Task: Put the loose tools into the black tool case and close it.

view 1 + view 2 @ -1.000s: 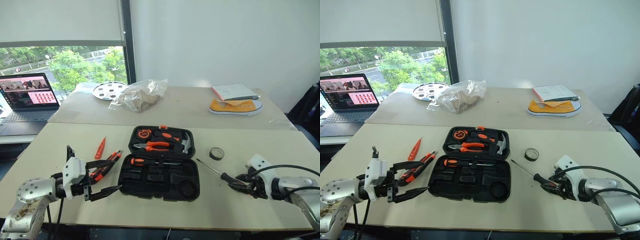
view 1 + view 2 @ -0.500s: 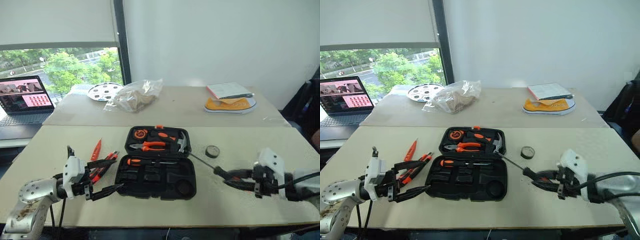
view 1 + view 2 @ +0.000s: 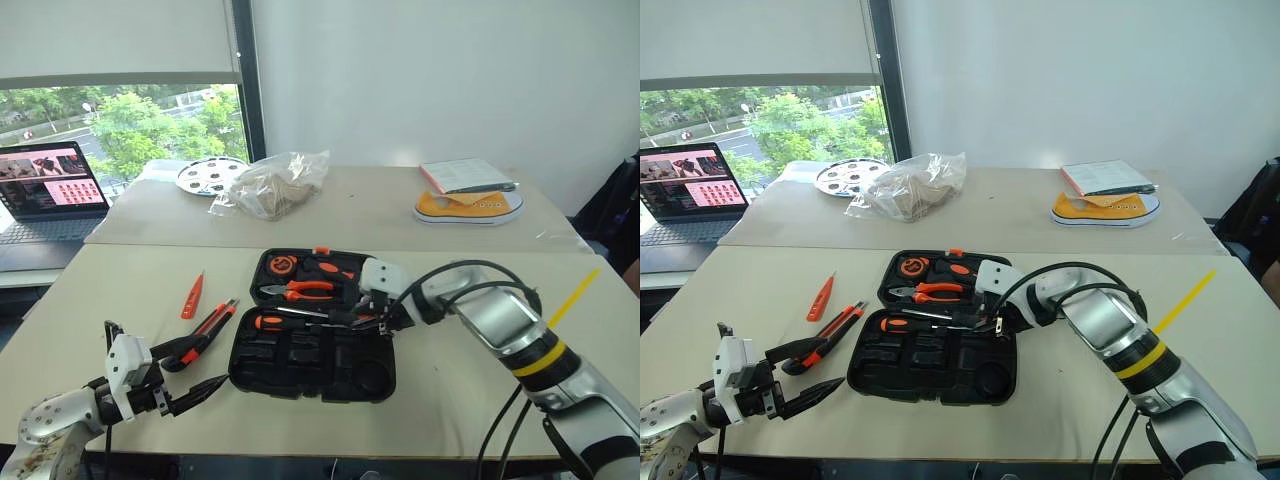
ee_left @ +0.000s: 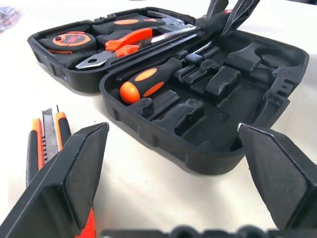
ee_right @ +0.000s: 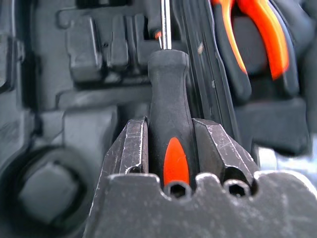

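Right gripper (image 5: 169,148) clamped on the black-and-orange handle of a long screwdriver (image 5: 168,104), held over the open black plastic clamshell tool case (image 3: 300,370) mid-table. Second long screwdriver (image 3: 300,322) already sits in a case slot. Left gripper (image 4: 168,163) jaws wide apart, empty, near the case's left side. Black-and-orange utility knife (image 3: 208,330) and small orange tester screwdriver (image 3: 192,297) lie on the table left of the case.

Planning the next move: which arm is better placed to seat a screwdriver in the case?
Right. The right gripper already clamps a screwdriver over the open black tool case; the left gripper hangs open beside it.
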You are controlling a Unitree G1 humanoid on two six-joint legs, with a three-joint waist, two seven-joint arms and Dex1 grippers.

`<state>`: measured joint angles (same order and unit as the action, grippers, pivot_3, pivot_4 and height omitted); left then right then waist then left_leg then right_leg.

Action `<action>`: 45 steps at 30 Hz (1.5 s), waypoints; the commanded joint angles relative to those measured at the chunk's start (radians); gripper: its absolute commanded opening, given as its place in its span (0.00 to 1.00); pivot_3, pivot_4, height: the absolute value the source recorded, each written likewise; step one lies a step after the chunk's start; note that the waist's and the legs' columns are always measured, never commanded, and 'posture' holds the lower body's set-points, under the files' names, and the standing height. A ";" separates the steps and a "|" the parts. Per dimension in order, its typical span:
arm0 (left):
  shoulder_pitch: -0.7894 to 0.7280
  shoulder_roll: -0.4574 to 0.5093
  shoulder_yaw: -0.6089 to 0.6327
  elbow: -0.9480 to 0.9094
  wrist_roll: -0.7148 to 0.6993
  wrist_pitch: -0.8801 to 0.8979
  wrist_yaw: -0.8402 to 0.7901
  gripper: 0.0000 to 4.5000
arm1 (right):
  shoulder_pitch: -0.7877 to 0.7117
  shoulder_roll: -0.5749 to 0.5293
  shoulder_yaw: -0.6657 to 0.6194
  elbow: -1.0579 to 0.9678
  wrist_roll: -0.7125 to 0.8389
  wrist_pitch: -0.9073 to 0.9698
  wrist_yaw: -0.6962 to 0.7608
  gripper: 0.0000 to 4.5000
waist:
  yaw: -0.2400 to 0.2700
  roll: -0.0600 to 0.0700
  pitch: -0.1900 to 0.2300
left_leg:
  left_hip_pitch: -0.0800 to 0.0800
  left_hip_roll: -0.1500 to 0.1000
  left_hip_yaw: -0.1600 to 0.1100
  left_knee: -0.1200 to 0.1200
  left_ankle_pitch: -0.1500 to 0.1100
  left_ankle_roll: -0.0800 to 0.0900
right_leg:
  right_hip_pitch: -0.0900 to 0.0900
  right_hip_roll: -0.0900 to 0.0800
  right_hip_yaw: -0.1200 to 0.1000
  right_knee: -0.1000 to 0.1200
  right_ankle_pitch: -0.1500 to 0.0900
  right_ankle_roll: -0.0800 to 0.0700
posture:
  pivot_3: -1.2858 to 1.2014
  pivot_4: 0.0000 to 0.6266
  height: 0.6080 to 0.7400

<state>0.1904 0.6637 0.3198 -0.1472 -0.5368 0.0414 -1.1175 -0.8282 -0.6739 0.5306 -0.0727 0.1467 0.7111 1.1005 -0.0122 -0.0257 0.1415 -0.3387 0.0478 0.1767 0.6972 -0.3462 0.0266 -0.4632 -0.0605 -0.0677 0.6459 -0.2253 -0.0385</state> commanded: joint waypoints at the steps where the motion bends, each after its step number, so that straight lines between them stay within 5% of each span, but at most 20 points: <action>1: 0.015 -0.005 0.021 -0.047 -0.007 -0.016 0.019 1.00 | -0.016 0.006 0.022 -0.013 -0.030 -0.002 0.033 0.23 | -0.002 0.000 0.000 | 0.000 0.000 0.000 0.000 0.000 0.000 | 0.000 0.000 0.000 -0.001 0.000 0.000 | 0.52 0.24 1.00; 17: 0.019 0.002 0.022 -0.048 -0.003 -0.027 0.042 1.00 | 0.024 0.037 0.049 -0.001 -0.076 0.000 0.063 0.23 | -0.007 0.000 0.000 | 0.003 0.002 -0.002 0.001 0.001 -0.003 | 0.002 0.000 0.000 0.001 0.000 -0.003 | 0.52 0.24 1.00; 19: 0.013 0.006 0.024 -0.045 -0.003 -0.027 0.042 1.00 | 0.025 0.033 0.040 -0.007 -0.066 0.003 0.085 0.45 | -0.006 0.000 0.000 | 0.003 0.002 -0.002 0.001 0.001 -0.003 | 0.002 0.000 0.000 0.001 0.000 -0.003 | 0.52 0.24 1.00; 23: 0.011 0.008 0.028 -0.042 -0.002 -0.027 0.042 1.00 | 0.007 0.045 -0.031 -0.020 -0.018 -0.009 0.108 0.73 | -0.008 0.000 0.000 | 0.003 0.002 -0.002 0.001 0.001 -0.003 | 0.002 0.000 0.000 0.001 0.000 -0.003 | 0.52 0.24 1.00; 31: 0.011 0.004 0.026 -0.027 0.009 -0.032 0.046 1.00 | -0.008 0.006 -0.164 -0.040 0.117 -0.005 0.209 0.73 | -0.005 0.000 0.000 | 0.003 0.001 -0.004 0.002 0.001 -0.003 | 0.003 0.000 0.000 0.002 0.000 -0.003 | 0.52 0.24 1.00; 40: -0.009 0.006 0.019 -0.015 0.021 -0.030 0.047 1.00 | 0.046 0.109 -0.119 0.042 0.041 -0.070 0.092 0.03 | -0.007 0.000 0.000 | 0.003 0.002 -0.006 0.002 0.002 -0.004 | 0.003 0.000 0.000 0.002 0.000 -0.003 | 0.52 0.24 1.00; 45: 0.001 0.007 0.017 -0.022 0.028 -0.026 0.047 1.00 | 0.060 0.138 -0.072 0.089 0.002 -0.087 0.076 0.01 | -0.006 0.000 0.000 | 0.003 0.002 -0.005 0.002 0.002 -0.003 | 0.003 0.000 0.000 0.002 0.000 -0.003 | 0.52 0.24 1.00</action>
<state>0.1885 0.6620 0.3277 -0.1556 -0.5102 0.0263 -1.0714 -0.7716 -0.5424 0.4522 0.0178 0.1645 0.6474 1.1829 -0.0185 -0.0259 0.1412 -0.3352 0.0493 0.1722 0.6993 -0.3447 0.0231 -0.4600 -0.0601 -0.0680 0.6480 -0.2251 -0.0417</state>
